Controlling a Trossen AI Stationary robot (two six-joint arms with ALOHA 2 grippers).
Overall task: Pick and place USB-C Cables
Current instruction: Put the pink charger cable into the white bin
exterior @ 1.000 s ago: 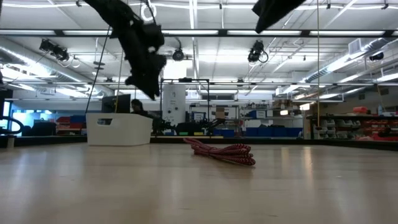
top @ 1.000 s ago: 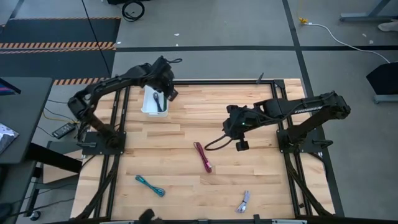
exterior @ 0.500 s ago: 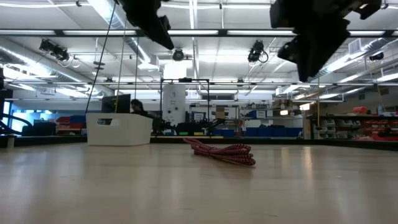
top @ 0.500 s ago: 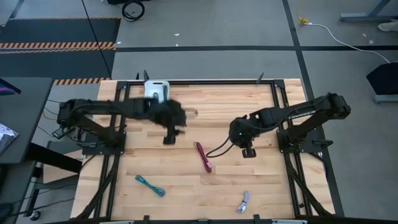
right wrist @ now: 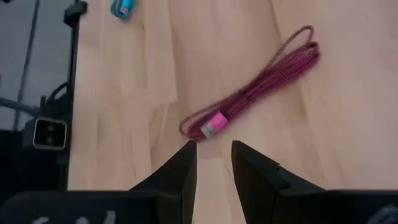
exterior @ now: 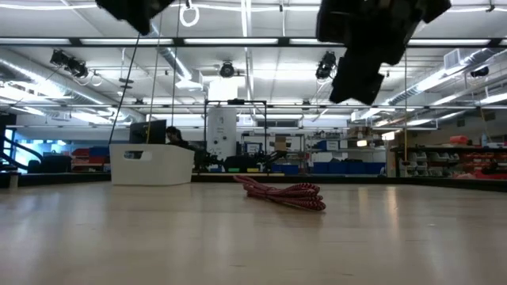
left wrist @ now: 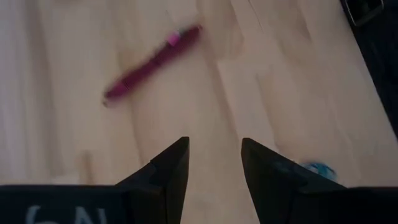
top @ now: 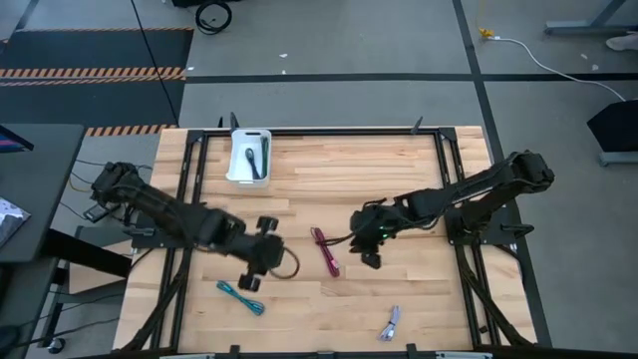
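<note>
- The magenta cable (top: 326, 251) lies flat on the tabletop (top: 399, 170), near the middle. It is a thin bundle, folded into a long loop. A small pink and white band sits near one end, seen in the right wrist view (right wrist: 249, 99). In the low view (exterior: 281, 193) it looks like a low red-pink heap.
- The teal cable (top: 241, 297) lies on the wood at about 8 o'clock from the magenta one, well apart from it. It is thin and blue-green.
- The pale lilac-grey cable (top: 390, 322) lies at about 5 o'clock from the magenta one, near the front edge of the tabletop. It is short and light in colour.
- A white bin (top: 237, 170) sits at about 11 o'clock from the magenta cable, near the far edge. A dark cable (top: 252, 160) lies inside it. I cannot tell its exact colour.
- The right hand (top: 369, 254) is just beside the magenta cable, at its 3 o'clock. Its two fingers (right wrist: 180, 171) are spread a little and pinch nothing. The cable's banded end lies just past the tips.
- The left hand (top: 250, 279) is at about 9 o'clock from the magenta cable, between it and the teal one. Its fingers (left wrist: 171, 171) are spread apart with bare wood between them.
</note>
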